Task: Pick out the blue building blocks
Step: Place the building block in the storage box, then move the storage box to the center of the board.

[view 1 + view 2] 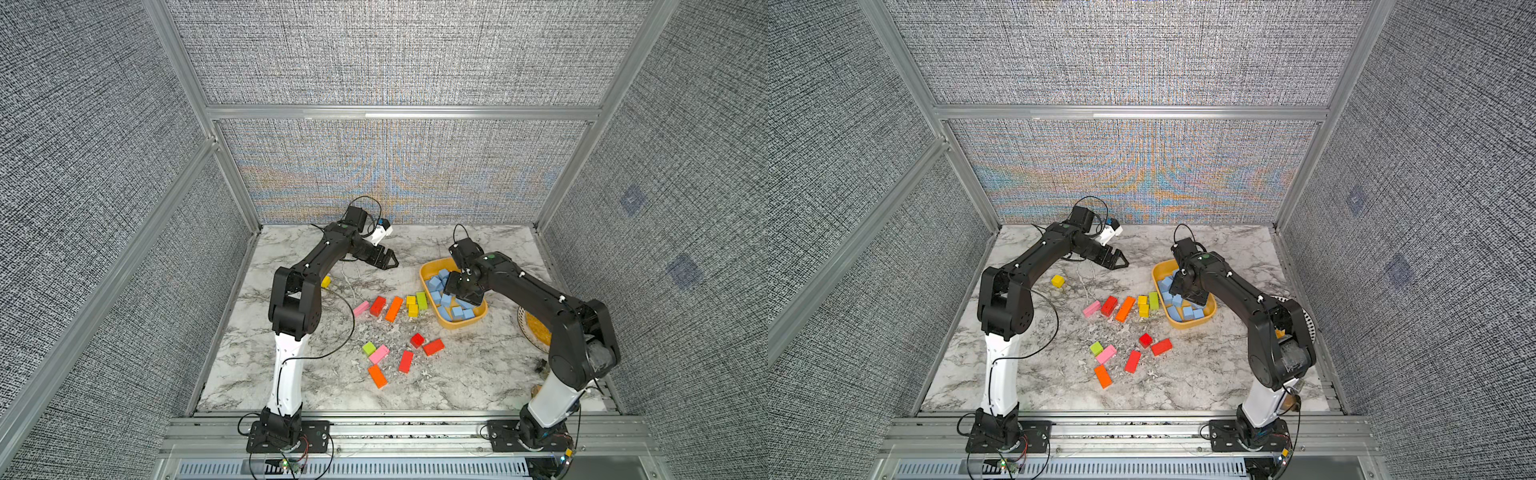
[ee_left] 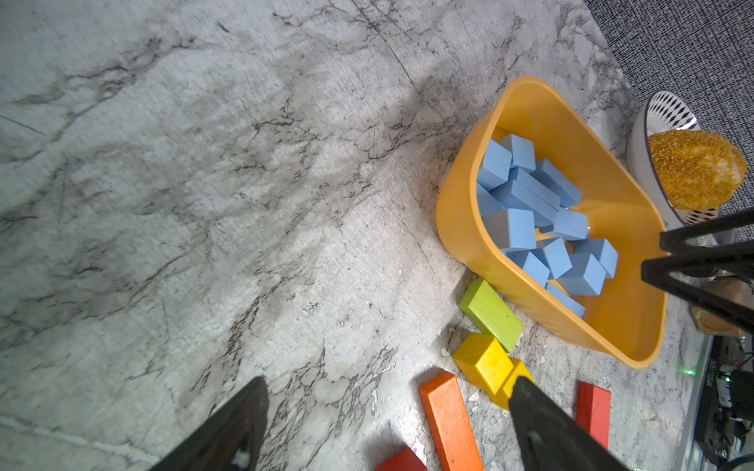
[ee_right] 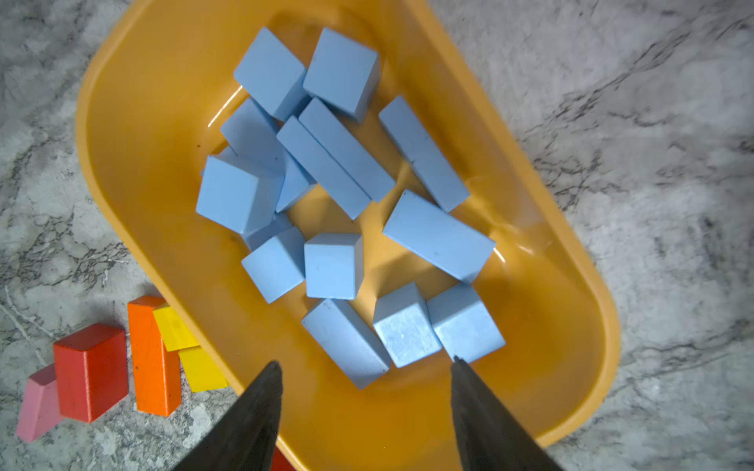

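— Where are the blue building blocks [image 3: 334, 265] lying at this moment?

— Every blue one that I am seeing is lying inside the orange-yellow tray [image 3: 134, 171]. Cubes and longer bricks are mixed there, and some are leaning on each other.

— And the right tool [image 3: 367, 365], what is it doing?

— It is hanging over the tray and pointing down into it. Its jaws are standing apart and are gripping nothing (one fingertip [image 3: 469, 391] is coming very close to a cube, but I cannot tell if it is touching).

— The left tool [image 2: 385, 387]?

— It is hovering above the bench [image 1: 457, 374], toward the back and well apart from the tray. Its jaws are standing wide and are holding nothing.

— What else is lying on the bench?

— Red, orange, yellow, green and pink blocks are lying scattered in the middle. A green brick [image 2: 491, 314] is resting just beside the tray's wall, with two yellow cubes [image 2: 483, 361] next to it. One more yellow cube [image 1: 1058, 281] is sitting alone near the left arm.
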Motion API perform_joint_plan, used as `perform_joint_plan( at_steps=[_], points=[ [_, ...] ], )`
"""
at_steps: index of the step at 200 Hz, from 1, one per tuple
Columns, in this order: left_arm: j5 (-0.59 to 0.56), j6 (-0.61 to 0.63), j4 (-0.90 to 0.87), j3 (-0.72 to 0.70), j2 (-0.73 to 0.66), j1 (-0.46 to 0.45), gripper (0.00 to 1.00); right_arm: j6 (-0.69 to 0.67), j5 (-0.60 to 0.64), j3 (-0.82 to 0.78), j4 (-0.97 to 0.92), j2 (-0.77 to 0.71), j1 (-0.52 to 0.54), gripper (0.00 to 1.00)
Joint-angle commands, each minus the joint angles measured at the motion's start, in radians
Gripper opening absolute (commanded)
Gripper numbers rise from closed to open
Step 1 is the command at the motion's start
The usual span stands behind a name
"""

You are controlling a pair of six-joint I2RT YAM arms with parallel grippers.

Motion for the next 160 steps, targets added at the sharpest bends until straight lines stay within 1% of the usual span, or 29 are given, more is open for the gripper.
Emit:
perform_joint_plan(
  at_steps=[1,14,30,41,50,59,87,106,133,160],
  points=[
    [-0.018,0.03,-0.035,0.008,-0.004,0.004,0.94,-0.077,-0.004,0.006,0.04,0.012,-0.059,0.7],
    [-0.025,0.046,-0.05,0.008,-0.012,0.009,0.94,-0.123,-0.069,0.016,0.095,0.043,-0.127,0.7],
    [-0.031,0.062,-0.068,0.006,-0.023,0.019,0.94,-0.161,-0.103,0.044,0.131,0.091,-0.2,0.72],
    [-0.041,0.071,-0.073,0.003,-0.028,0.027,0.94,-0.184,-0.129,0.052,0.16,0.12,-0.236,0.72],
    [-0.048,0.075,-0.074,0.0,-0.033,0.032,0.94,-0.202,-0.19,0.058,0.182,0.145,-0.263,0.73],
    [-0.057,0.078,-0.075,-0.001,-0.034,0.037,0.95,-0.217,-0.222,0.063,0.199,0.167,-0.271,0.73],
    [-0.076,0.092,-0.084,-0.005,-0.042,0.039,0.95,-0.28,-0.299,0.107,0.197,0.242,-0.224,0.73],
    [-0.077,0.097,-0.094,-0.021,-0.061,0.039,0.95,-0.298,-0.314,0.149,0.175,0.275,-0.183,0.73],
    [-0.088,0.105,-0.117,-0.043,-0.078,0.042,0.95,-0.22,-0.334,0.167,0.201,0.257,-0.115,0.73],
    [-0.115,0.104,-0.13,-0.087,-0.126,0.045,0.96,-0.152,-0.303,0.213,0.168,0.239,-0.065,0.73]
  ],
)
